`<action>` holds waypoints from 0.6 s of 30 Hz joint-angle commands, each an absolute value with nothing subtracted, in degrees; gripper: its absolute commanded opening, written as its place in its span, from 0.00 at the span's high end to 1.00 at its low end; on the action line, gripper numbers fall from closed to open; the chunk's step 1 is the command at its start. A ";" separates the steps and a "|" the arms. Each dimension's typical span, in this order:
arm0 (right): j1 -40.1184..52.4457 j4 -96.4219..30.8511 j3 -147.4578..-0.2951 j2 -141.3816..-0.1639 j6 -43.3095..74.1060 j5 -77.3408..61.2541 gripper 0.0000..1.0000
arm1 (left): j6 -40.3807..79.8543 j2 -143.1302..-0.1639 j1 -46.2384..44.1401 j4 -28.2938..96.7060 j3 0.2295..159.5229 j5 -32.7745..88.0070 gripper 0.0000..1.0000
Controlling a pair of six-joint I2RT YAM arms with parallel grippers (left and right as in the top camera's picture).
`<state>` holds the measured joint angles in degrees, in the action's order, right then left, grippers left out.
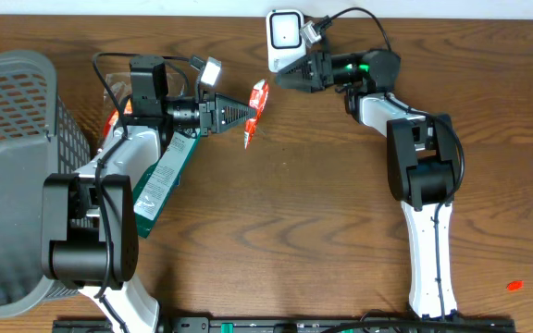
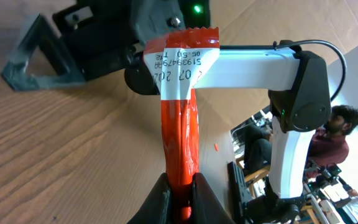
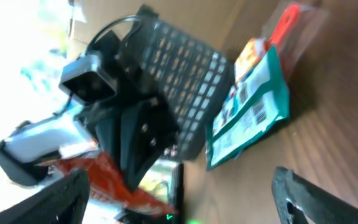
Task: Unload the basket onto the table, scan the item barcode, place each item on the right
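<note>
Left hand point(image 1: 246, 113) clamped on red packet point(image 1: 259, 96), right hand point(image 3: 182, 193) spread open, grey basket point(image 1: 7, 65) beside green pouch point(image 1: 160, 180)

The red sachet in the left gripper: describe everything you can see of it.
The sachet is a slim packet of glossy red-orange film, creased lengthwise, with a zigzag-cut end. A white panel near that end carries printed digits. The left gripper pinches its middle; nothing else touches it. It appears held clear of the table, lying crosswise to the fingertips.
</note>
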<state>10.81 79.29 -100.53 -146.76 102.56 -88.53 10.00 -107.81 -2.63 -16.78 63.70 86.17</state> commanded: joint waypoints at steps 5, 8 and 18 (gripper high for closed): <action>10.81 74.43 -101.65 -145.60 100.27 -89.34 0.07 | 8.82 -108.40 -2.42 -16.84 64.95 85.86 0.93; 10.81 74.56 -102.69 -145.58 104.60 -89.23 0.09 | 8.82 -108.40 -2.42 -16.86 64.95 85.56 0.92; 9.69 52.62 -105.60 -145.40 101.45 -87.66 0.01 | 9.72 -108.40 -2.42 -16.86 64.95 84.40 0.93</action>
